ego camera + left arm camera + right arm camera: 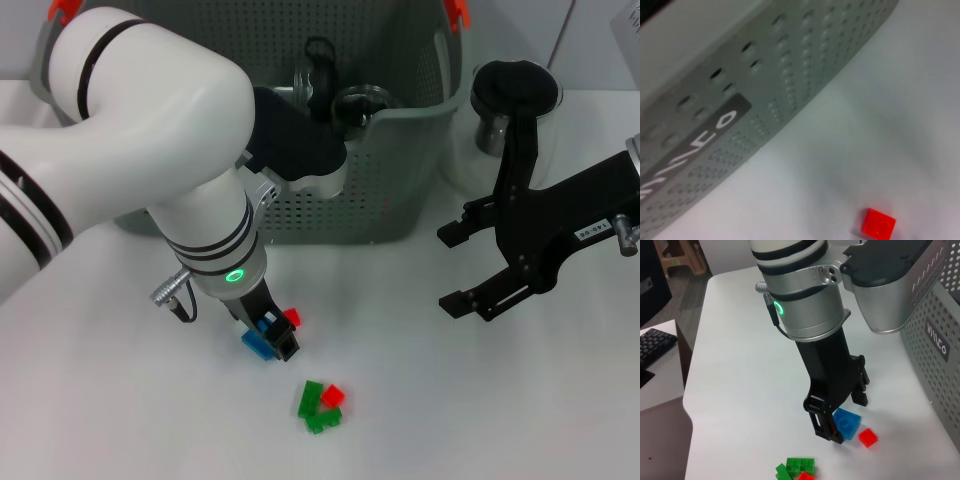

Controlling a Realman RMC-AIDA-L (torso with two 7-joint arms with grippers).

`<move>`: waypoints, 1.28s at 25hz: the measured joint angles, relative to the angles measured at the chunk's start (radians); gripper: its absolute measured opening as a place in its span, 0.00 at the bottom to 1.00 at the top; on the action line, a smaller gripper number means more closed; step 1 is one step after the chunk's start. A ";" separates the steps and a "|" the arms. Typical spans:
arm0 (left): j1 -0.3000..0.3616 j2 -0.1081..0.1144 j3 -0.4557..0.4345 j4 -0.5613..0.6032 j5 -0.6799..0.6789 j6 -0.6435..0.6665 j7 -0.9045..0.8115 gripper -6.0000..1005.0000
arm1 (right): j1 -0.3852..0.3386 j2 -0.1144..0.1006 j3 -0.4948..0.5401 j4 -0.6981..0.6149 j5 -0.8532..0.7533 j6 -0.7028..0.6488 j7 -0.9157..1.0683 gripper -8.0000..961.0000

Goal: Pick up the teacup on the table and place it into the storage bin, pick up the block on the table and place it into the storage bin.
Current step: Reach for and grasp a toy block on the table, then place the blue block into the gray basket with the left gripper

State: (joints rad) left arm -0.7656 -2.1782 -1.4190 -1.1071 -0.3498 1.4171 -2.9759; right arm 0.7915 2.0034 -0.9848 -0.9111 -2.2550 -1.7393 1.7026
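My left gripper (268, 338) (842, 412) is down at the table in front of the storage bin (330, 205), open, with its fingers on either side of a blue block (260, 341) (846, 423) that rests on the table. A small red block (291, 317) (878, 223) (868, 437) lies just beside it. A glass teacup (358, 103) sits inside the bin. My right gripper (450, 268) hangs open and empty over the right side of the table.
A cluster of green and red blocks (320, 405) (796, 467) lies nearer the table's front. A glass jug with a black lid (514, 95) stands right of the bin. The bin's wall with its black label (695, 150) is close to my left wrist.
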 joint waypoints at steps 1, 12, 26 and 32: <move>0.000 0.000 0.000 0.000 0.000 0.000 0.000 0.74 | 0.000 0.000 0.000 0.000 0.000 0.000 0.000 0.99; -0.009 0.000 0.007 0.009 0.000 0.012 0.003 0.53 | 0.000 0.000 0.000 0.000 0.002 0.003 -0.002 0.99; 0.038 0.007 -0.086 -0.132 -0.014 0.116 0.057 0.42 | -0.002 0.000 0.005 0.000 0.003 0.002 -0.001 0.99; 0.126 0.009 -0.378 -0.315 -0.221 0.245 0.229 0.43 | -0.003 0.003 0.026 0.006 0.003 -0.005 -0.001 0.99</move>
State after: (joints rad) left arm -0.6392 -2.1695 -1.7970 -1.4226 -0.5706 1.6626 -2.7470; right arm 0.7888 2.0060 -0.9584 -0.9054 -2.2515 -1.7439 1.7020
